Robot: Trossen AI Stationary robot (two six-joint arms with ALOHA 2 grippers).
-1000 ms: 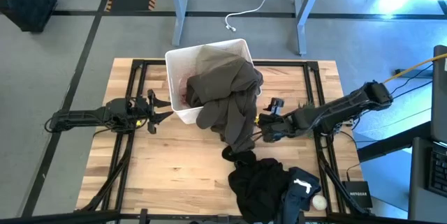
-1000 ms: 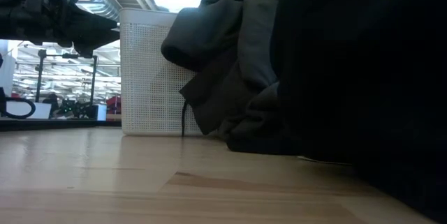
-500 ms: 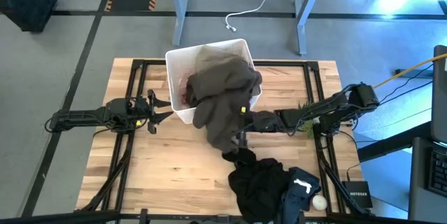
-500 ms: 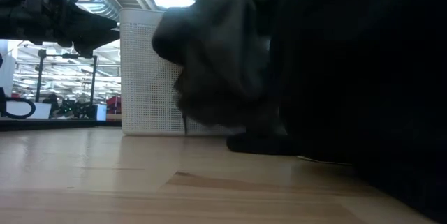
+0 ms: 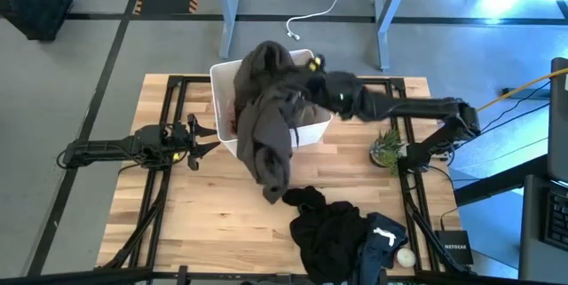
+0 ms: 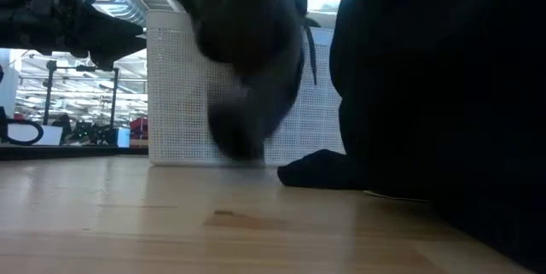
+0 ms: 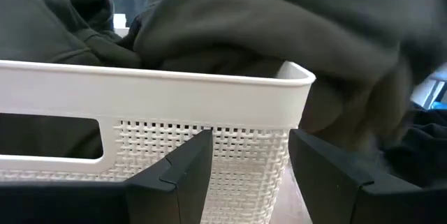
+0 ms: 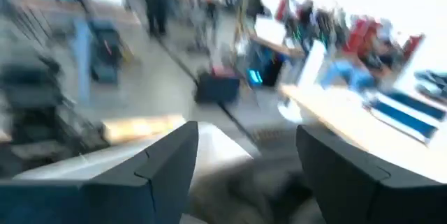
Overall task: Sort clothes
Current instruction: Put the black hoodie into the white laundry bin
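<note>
A white bin (image 5: pixel 216 76) stands at the table's far middle, with something pale pink (image 5: pixel 232 112) inside. A dark olive-brown garment (image 5: pixel 271 116) is heaped over it and hangs over its near wall toward the table; it also shows in the low view (image 6: pixel 247 61) and the left wrist view (image 7: pixel 265 28). My right gripper (image 5: pixel 311 65) is above the bin's far right corner, fingers apart (image 8: pixel 246 128). My left gripper (image 5: pixel 206 134) is open and level, just left of the bin (image 7: pixel 250 137). A black garment (image 5: pixel 333 227) and a small navy one (image 5: pixel 383 239) lie at the near edge. My right gripper is over the olive garment's top. Blurred olive-grey fabric (image 8: pixel 251 182) shows low between its spread fingers. I cannot tell whether the fingers touch it.
A small green plant (image 5: pixel 388 149) stands right of the bin, beside the right arm. A small white ball (image 5: pixel 406 256) lies by the navy garment. The black heap fills the low view's right half (image 6: pixel 426 95). Bare wood shows at the near left (image 5: pixel 204 214).
My right gripper has gone left to the olive garment's lower part, then fast up and toward the far edge, over the bin. The garment's lower part, which lay on the table beside the black heap, has been pulled aside; it now hangs more to the left.
</note>
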